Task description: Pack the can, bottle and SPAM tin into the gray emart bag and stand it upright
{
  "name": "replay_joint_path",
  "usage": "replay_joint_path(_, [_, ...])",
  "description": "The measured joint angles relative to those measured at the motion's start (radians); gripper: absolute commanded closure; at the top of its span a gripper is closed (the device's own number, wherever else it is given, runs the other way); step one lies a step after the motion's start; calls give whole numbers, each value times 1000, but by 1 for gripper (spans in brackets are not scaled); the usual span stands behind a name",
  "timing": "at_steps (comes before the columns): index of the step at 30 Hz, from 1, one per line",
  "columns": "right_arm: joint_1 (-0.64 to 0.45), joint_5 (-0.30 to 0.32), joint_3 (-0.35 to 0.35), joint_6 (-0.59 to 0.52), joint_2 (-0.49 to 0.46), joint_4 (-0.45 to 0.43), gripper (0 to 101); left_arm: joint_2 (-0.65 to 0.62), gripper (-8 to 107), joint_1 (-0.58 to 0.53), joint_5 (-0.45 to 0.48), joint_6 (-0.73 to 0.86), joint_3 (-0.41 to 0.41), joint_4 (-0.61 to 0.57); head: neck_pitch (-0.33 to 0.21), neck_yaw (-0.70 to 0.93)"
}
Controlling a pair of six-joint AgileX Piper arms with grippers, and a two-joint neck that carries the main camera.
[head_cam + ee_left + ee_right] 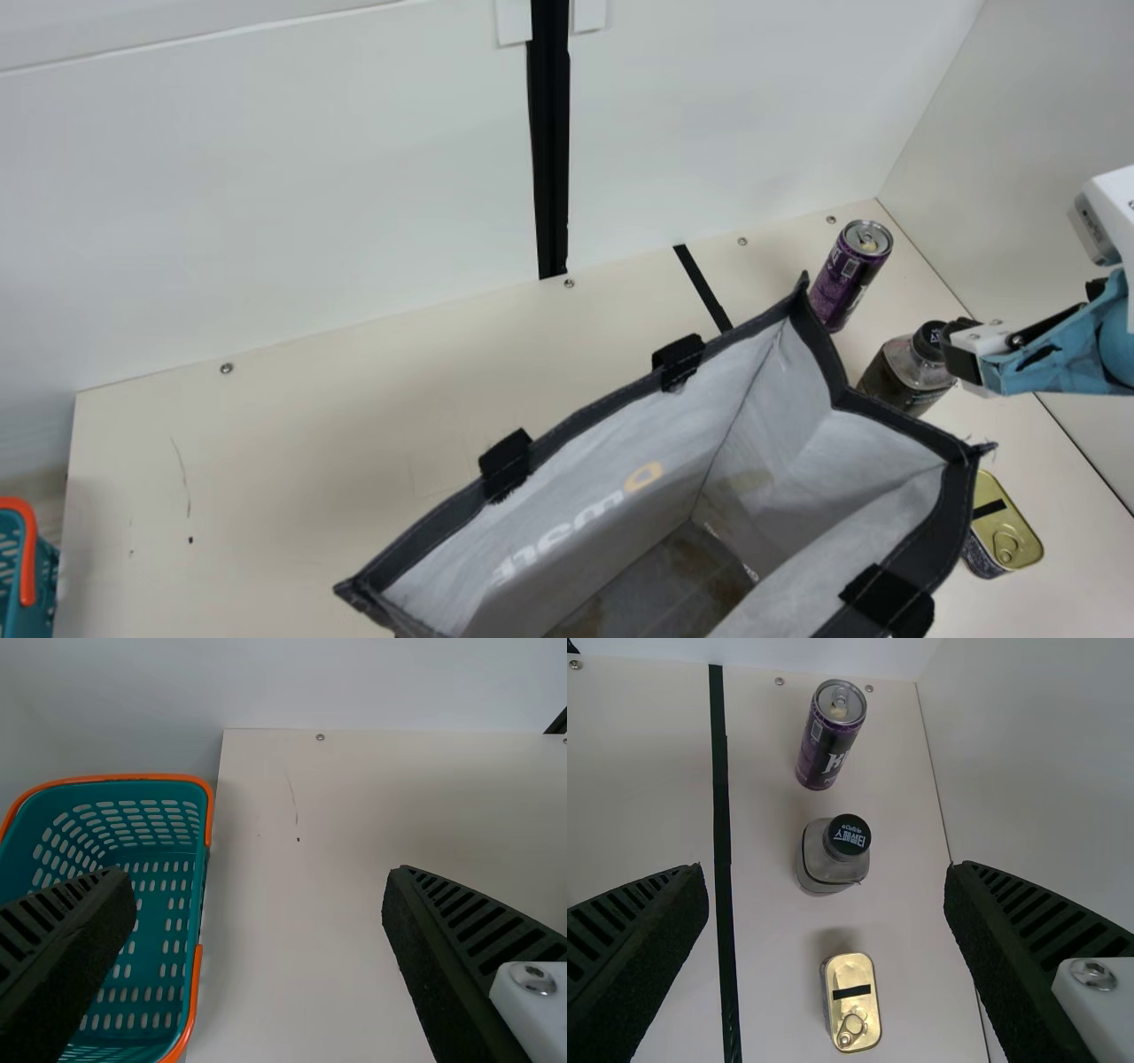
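The bag (611, 443) gapes from the lower middle to the lower right of the main view, and its thin walls look ready to give. If I carry something over too low, I could snag the rim, fold it in or drag the whole bag. A bottle dropped against one side might tip it.

My right fingers (647, 930) are wide and hold nothing; my left fingers (80, 939) are wide and empty too. The bottle (824, 864), at the right of the main view, could topple if I close off-centre on its cap; the can (824, 753), at the upper right, could tip if nudged. The tin (997, 532), at the lower right, is so low that my tips may scrape the bench (292, 461) or slip off its edge.

As for print, pale and orange lettering marks the bag's inner wall, light print the can's purple side, white characters the bottle's black cap. The tin's lid carries a black strip, apparently without lettering, though it is small from here.
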Motion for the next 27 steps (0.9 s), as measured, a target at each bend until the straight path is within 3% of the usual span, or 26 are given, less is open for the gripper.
replay_joint_path(16, [0,0,0,0,0,0,6,5,9,-15,-2,0,-11,4,0,-2])
replay_joint_path(27, [0,0,0,0,0,0,6,55,9,-81,-10,0,-93,8,0,0])
